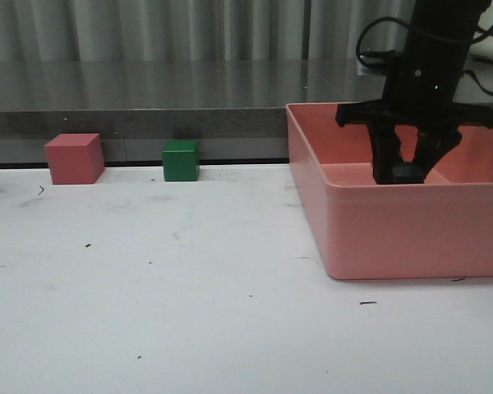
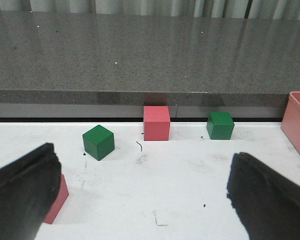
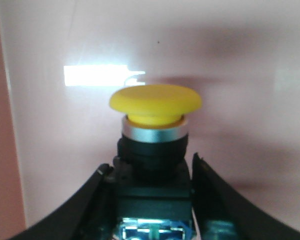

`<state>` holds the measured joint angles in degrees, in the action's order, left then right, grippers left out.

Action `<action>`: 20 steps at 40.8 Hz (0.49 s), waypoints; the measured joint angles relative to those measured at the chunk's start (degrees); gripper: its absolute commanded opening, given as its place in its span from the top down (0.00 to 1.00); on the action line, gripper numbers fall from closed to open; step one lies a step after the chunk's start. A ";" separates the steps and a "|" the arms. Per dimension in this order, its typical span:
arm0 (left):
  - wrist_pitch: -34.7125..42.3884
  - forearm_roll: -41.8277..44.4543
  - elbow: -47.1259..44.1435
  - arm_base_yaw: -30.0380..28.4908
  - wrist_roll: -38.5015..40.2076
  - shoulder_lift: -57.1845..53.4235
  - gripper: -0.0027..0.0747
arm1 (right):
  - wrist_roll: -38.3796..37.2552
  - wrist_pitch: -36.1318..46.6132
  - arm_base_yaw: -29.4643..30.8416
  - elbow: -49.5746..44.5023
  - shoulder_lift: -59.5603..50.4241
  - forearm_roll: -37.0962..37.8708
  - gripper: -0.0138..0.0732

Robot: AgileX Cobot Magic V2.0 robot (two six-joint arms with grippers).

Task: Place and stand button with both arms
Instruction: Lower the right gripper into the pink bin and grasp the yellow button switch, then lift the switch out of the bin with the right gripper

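Observation:
The button (image 3: 154,150) has a yellow mushroom cap, a silver ring, a black body and a bluish base. It lies inside the pink bin (image 1: 378,230) and sits between the fingers of my right gripper (image 3: 152,175), which is shut on its black body. In the front view the right gripper (image 1: 404,168) reaches down into the bin and the button is only a dark shape between the fingers. My left gripper (image 2: 142,200) is open and empty above the white table (image 2: 180,175). The left arm does not show in the front view.
A pink cube (image 1: 74,158) and a green cube (image 1: 181,160) stand at the table's back edge below a grey ledge (image 1: 148,103). The left wrist view shows another green cube (image 2: 98,142) and a pink cube (image 2: 57,197) by the left finger.

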<state>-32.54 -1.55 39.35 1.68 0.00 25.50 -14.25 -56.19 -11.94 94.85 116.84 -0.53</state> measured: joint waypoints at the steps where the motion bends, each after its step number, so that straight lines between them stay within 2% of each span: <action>1: 0.00 0.00 0.00 0.00 0.00 0.00 0.12 | 0.00 -0.18 -0.13 0.00 -0.62 0.00 0.56; 11: 0.00 0.00 0.00 0.00 0.00 0.00 0.12 | 0.00 -1.52 -4.27 0.00 -7.66 0.53 0.56; 20: 0.00 0.00 0.00 0.00 0.00 0.00 0.12 | 0.00 -2.13 -12.96 0.37 -10.68 0.53 0.56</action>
<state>-32.54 -1.55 39.35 1.68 0.00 25.50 -14.25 -58.32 -24.90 95.23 106.17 0.00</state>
